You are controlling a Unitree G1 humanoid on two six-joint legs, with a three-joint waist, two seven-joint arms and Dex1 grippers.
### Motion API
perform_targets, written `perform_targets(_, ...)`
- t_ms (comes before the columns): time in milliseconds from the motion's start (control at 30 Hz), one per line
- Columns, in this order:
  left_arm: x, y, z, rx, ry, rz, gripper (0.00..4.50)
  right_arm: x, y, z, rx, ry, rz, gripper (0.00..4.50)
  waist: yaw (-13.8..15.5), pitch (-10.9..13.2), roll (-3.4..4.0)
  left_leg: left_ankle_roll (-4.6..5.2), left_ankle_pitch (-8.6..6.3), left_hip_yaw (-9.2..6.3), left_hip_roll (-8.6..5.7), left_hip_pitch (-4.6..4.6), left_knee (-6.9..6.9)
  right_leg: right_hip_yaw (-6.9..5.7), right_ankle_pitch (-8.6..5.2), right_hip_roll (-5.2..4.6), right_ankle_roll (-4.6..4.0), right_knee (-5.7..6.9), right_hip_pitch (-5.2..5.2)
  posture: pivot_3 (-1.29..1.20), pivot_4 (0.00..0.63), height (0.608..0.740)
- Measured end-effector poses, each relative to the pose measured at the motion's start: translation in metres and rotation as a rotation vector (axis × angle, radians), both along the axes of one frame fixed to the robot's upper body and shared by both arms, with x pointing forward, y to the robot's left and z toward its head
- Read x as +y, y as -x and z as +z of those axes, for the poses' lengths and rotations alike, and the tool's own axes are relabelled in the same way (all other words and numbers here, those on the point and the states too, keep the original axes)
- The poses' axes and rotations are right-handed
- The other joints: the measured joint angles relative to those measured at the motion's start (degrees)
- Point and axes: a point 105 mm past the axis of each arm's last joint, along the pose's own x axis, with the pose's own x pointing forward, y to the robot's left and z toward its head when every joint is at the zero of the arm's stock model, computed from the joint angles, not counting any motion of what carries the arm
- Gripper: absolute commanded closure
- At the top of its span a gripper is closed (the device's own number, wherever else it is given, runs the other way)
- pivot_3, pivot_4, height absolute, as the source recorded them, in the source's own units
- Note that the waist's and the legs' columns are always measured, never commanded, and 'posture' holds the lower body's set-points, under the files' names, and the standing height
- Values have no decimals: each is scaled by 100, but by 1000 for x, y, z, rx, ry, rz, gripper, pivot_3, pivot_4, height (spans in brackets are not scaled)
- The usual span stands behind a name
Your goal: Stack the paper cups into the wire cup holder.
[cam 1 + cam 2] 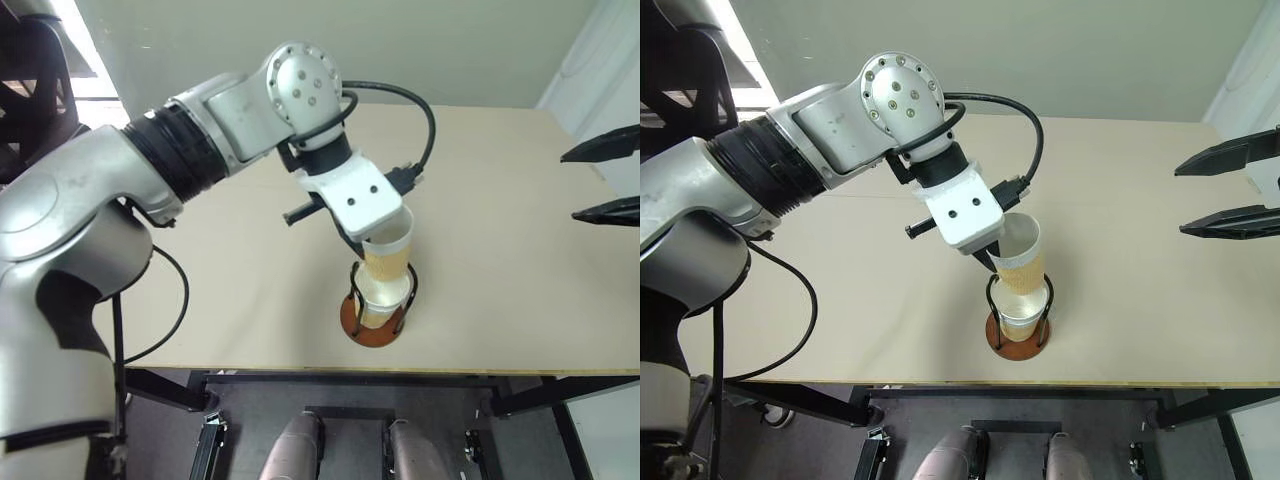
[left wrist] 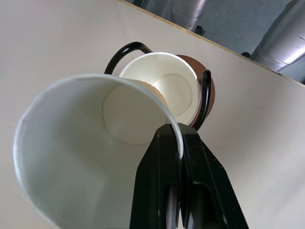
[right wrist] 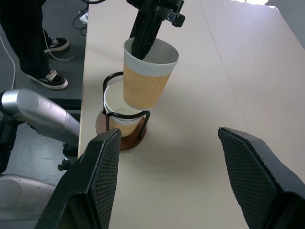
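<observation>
tan paper cup [image 3: 145,76] pinched at its rim by clenched left gripper [image 2: 178,143], hanging tilted just above cup already seated [image 3: 123,117] in wire cup holder [image 3: 121,138] near table edge, right gripper [image 1: 1230,190] spread, empty; next, probably to straighten, lower inside, release.

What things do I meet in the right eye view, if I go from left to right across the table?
Left gripper pinching the rim of a paper cup, above the wire cup holder with a cup in it → bare table → open right gripper.
</observation>
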Motion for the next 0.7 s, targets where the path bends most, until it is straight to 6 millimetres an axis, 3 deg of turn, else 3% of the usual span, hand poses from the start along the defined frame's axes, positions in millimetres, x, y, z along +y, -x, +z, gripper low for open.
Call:
perform_targets(300, -1, 8, -3, 22, -10, -29, 4492, 0, 0, -1, 7, 7, -4, 1208, -1, 0, 0, -4, -4, 0, 0, 0, 0, 0, -3, 1, 0, 1, -1, 0, 150, 740)
perform_targets(700, -2, 0, -15, -2, -55, -33, 4492, 7, -2, -1, 12, 3, 10, 1208, -1, 0, 0, -3, -5, 0, -1, 1, 3, -1, -2, 1, 0, 2, 0, 0, 150, 740)
